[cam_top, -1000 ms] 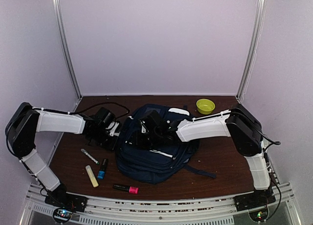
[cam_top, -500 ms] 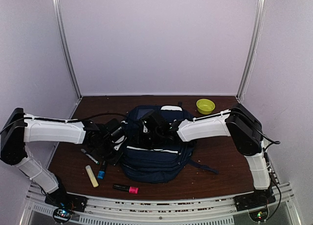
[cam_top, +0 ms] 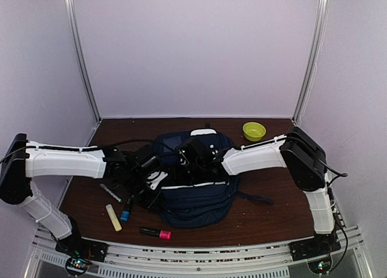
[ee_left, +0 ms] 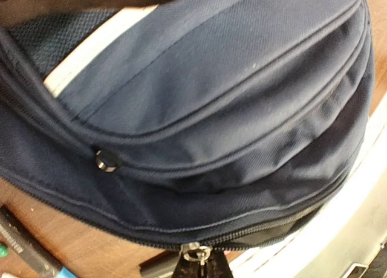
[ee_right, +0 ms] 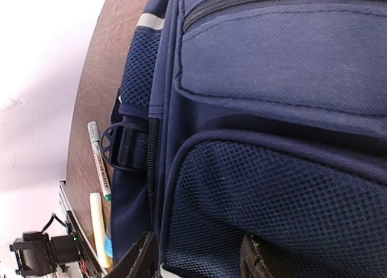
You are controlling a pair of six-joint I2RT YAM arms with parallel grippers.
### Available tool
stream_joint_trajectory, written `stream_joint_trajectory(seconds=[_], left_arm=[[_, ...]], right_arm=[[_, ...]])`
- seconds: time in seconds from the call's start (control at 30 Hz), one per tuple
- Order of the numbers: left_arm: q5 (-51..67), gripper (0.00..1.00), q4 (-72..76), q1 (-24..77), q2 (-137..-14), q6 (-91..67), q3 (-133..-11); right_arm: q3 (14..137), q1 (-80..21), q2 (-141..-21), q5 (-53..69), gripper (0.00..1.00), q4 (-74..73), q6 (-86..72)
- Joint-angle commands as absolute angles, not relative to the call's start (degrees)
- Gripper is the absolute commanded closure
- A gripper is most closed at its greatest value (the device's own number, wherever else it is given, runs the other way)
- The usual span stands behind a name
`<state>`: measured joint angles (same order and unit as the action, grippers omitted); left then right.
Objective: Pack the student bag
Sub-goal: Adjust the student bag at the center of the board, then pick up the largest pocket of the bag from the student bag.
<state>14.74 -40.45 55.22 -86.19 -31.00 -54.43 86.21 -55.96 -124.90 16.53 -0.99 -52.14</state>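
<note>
The student bag (cam_top: 196, 190), navy with white stripes, lies in the middle of the table. My left gripper (cam_top: 155, 182) is at its left side. In the left wrist view it (ee_left: 202, 268) is shut on the metal zipper pull (ee_left: 198, 252) of the bag's (ee_left: 205, 127) lower zipper. My right gripper (cam_top: 195, 159) rests on top of the bag. In the right wrist view its fingers (ee_right: 140, 261) stand wide apart, and between them the mesh pocket (ee_right: 254, 193) lies unclamped.
Left of the bag lie a grey marker (cam_top: 110, 193), a yellow highlighter (cam_top: 113, 217) and a blue marker (cam_top: 126, 210). A pink highlighter (cam_top: 156, 232) lies near the front edge. A green bowl (cam_top: 254, 131) stands at the back right. A strap (cam_top: 251, 199) trails to the right.
My left gripper has moved right and toward the front along the bag's left side. The bag has shifted right and bunched up, and my right gripper has moved with it.
</note>
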Motion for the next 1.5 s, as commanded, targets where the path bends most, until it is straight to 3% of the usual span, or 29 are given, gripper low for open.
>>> stream_joint_trajectory(seconds=[0.0, 0.27, 0.53, 0.67, 0.87, 1.2, 1.47], left_arm=[[26.6, 1.0, -36.0, 64.5, -97.0, -28.4, -64.0], [22.4, 1.0, -33.3, 67.9, -102.1, -30.0, -70.8], [23.0, 0.57, -33.0, 67.7, -101.4, -27.6, -73.1], [25.8, 0.43, -31.8, 67.5, -99.8, -26.6, -73.9], [26.3, 0.42, -31.7, 66.2, -94.2, -25.2, -71.3], [12.0, 0.43, -33.4, 55.6, -75.9, -25.7, -57.4], [3.3, 0.46, -31.4, 49.8, -73.5, -31.9, -49.6]], right_arm=[[82.1, -53.4, -123.8, 10.7, 0.51, -3.8, -54.5], [72.9, -51.1, -116.2, 10.6, 0.51, -0.8, -53.7], [68.7, -49.9, -105.8, 6.5, 0.51, -6.5, -48.6], [68.2, -49.7, -101.0, 0.3, 0.48, -13.4, -45.6], [66.0, -49.6, -92.3, -5.2, 0.47, -21.6, -43.3], [58.7, -52.3, -77.6, -0.9, 0.45, -23.2, -38.8], [64.3, -62.1, -84.6, 6.9, 0.43, -19.3, -35.0]])
